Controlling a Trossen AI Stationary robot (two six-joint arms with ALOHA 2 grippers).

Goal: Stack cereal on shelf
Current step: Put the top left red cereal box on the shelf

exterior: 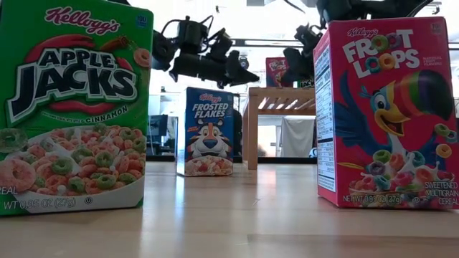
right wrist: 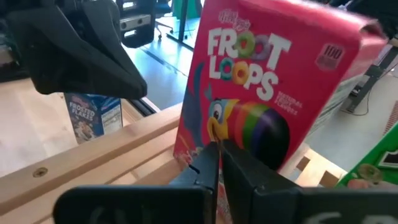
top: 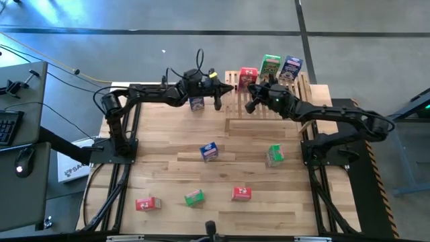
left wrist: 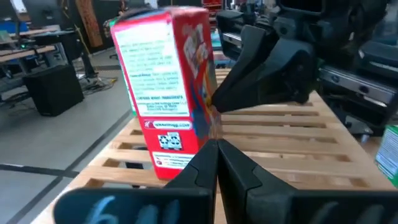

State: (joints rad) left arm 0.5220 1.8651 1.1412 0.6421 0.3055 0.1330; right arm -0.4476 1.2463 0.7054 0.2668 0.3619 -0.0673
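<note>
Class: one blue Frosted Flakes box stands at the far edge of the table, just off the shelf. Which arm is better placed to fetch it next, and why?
Probably the left. The left gripper, shut and empty, hangs right beside that blue Frosted Flakes box. The right gripper, also shut, sits over the shelf near the red Froot Loops box, farther from it.

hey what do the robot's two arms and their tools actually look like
Both arms are matte black jointed links on black bases, with loose black cables looping above the left arm. The right arm matches it. The left tool and right tool each end in two flat, tapered black fingers; no markings are legible.
</note>
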